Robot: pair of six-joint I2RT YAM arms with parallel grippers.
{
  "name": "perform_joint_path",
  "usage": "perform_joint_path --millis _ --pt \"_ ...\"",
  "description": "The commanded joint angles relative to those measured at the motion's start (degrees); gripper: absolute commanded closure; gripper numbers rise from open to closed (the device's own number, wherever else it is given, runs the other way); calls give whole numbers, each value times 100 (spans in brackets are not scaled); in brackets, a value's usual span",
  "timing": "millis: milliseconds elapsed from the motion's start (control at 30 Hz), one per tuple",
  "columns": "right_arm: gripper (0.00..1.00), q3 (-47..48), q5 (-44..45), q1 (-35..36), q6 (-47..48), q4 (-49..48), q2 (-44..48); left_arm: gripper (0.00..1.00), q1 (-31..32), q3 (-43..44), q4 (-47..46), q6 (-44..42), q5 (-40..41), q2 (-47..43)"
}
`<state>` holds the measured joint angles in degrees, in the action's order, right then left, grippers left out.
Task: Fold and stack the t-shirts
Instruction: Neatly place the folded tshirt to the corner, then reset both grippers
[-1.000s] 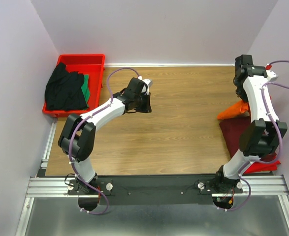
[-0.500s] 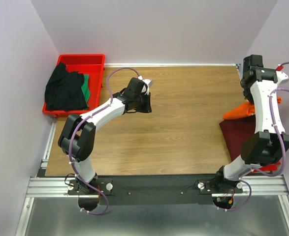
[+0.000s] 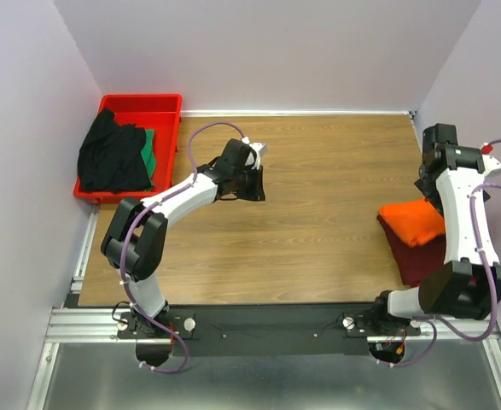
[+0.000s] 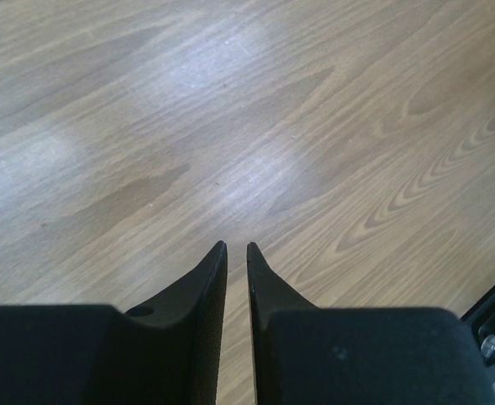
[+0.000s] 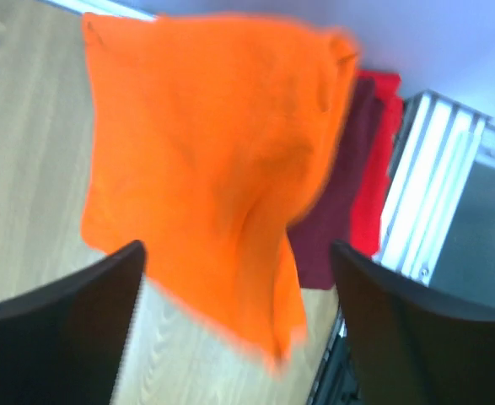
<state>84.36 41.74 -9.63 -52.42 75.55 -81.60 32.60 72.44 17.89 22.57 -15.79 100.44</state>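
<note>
Left arm [image 3: 177,195] is bent at the elbow and reaches over the middle of the bench [image 3: 318,196], wrist angled down at the wood. My left jaws are a thin slit apart with nothing in them. Right arm [image 3: 459,213] stretches up along the right edge, wrist tipped over the orange t-shirt [image 3: 414,220]. My right jaws are wide apart and clamp nothing. Orange t-shirt lies on the maroon t-shirt [image 3: 412,254], right side of the bench. Black t-shirt [image 3: 109,158] lies over the green t-shirt [image 3: 150,152] in the red tray [image 3: 143,104], far left corner.
</note>
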Motion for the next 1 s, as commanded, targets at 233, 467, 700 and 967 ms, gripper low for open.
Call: perform_joint_path --millis 233,467,700,967 --pt "0 -367 -507 -66 443 49 1041 78 194 -152 -268 20 -363 -112" --pt "0 -1069 -2633 -57 1400 -1874 1594 77 177 -29 -154 -103 -30 -428" --pt "0 -1369 -3015 1206 1244 -3342 1270 76 -17 15 -84 -165 559 -859" --pt "0 -1589 -2732 3395 1348 -5048 330 72 -253 -204 -189 -191 1464 -1483"
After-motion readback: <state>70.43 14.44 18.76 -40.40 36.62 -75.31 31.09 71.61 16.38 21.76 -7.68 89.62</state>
